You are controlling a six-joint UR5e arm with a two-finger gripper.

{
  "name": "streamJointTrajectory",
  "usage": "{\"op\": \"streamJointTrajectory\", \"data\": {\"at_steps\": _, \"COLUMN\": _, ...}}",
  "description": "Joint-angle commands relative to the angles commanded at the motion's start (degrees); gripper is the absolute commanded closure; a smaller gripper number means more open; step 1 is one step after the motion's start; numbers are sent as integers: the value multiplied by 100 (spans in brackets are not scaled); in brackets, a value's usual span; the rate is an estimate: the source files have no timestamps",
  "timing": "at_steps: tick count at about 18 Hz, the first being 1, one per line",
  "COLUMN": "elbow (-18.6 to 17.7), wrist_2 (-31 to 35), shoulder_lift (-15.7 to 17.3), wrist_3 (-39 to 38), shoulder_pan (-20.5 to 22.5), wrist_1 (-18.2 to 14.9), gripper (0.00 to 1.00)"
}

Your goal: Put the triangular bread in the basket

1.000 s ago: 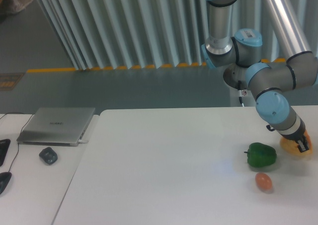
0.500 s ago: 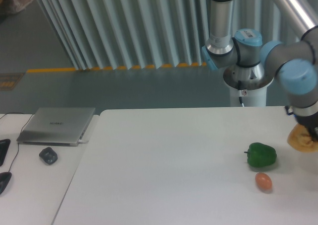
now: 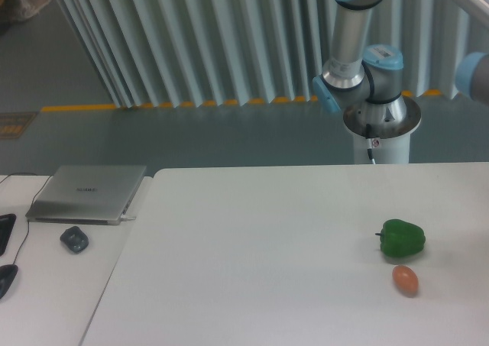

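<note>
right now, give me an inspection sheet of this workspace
surface: white table, a second table to its left.
job's things: triangular bread and basket nothing seen in frame.
clutter: green pepper with a small brown egg-shaped item just in front of it; closed laptop and mouse on the left table.
hand: out of frame; only arm links show.
cables: thin cable at the left edge.
surroundings: pale slatted wall, yellow floor line.
</note>
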Motion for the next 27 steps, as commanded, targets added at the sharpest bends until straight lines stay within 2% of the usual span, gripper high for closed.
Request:
{"op": "streamJointTrajectory", "data": {"at_steps": 2, "elbow": 202, "wrist_2": -168, "shoulder_lift": -255, "wrist_3": 0, "shoulder_pan": 254, "wrist_1": 253, "gripper": 100}}
{"op": "streamJointTrajectory", "data": {"at_steps": 4, "elbow": 239, "wrist_2": -256, "shoulder_lift": -379, "wrist_3": 140, "shoulder_pan": 448, "wrist_1": 491, "gripper": 100}}
{"op": "streamJointTrajectory", "data": {"at_steps": 8, "elbow": 221, "wrist_2": -257, "shoulder_lift": -423, "wrist_3": 220, "shoulder_pan": 564, "wrist_1": 685, "gripper": 100}}
{"op": "streamJointTrajectory", "data": {"at_steps": 10, "elbow": 221, "wrist_2": -257, "shoulder_lift": -432, "wrist_3": 133, "shoulder_pan": 555, "wrist_1": 695, "gripper": 69}}
{"op": "streamJointTrajectory", "data": {"at_steps": 11, "elbow": 221, "wrist_2": -265, "shoulder_lift": -423, "wrist_3": 88, "shoulder_pan": 529, "wrist_1": 695, "gripper": 39}}
{"op": "streamJointTrajectory", "data": {"at_steps": 12, "elbow": 212, "wrist_2": -344, "shoulder_lift": -406, "wrist_3": 71, "shoulder_pan": 520, "wrist_1": 703, "gripper": 2}}
{"op": "streamJointTrajectory", "data": {"at_steps": 14, "elbow": 177, "wrist_2": -677, "shoulder_lift": -353, "wrist_3": 88, "shoulder_pan": 563, "wrist_1": 695, "gripper": 0}}
{"op": "streamJointTrajectory", "data": {"at_steps": 18, "elbow": 133, "wrist_2": -731, "shoulder_lift": -257, "wrist_3": 62, "shoulder_pan": 581, "wrist_1": 686, "gripper": 0}}
{"op": "streamJointTrajectory", "data": {"at_steps": 22, "elbow": -173, "wrist_2": -828, "shoulder_lift": 24, "wrist_3": 44, "shoulder_pan": 441, "wrist_1": 625, "gripper": 0}}
{"op": "streamJointTrajectory", "data": {"at_steps": 23, "elbow": -357, "wrist_2": -837, "shoulder_lift": 225, "wrist_3": 44, "shoulder_pan": 327, "wrist_1": 572, "gripper": 0}}
{"op": "streamJointTrajectory", "data": {"at_steps": 24, "elbow": -446, "wrist_2": -828, "shoulder_lift": 358, "wrist_3": 53, "shoulder_pan": 300, "wrist_1": 433, "gripper": 0}}
{"op": "streamJointTrajectory", "data": {"at_steps": 27, "elbow": -491, "wrist_2": -846, "shoulder_lift": 648, "wrist_3": 141, "shoulder_pan": 248, "wrist_1": -384, "gripper": 0}}
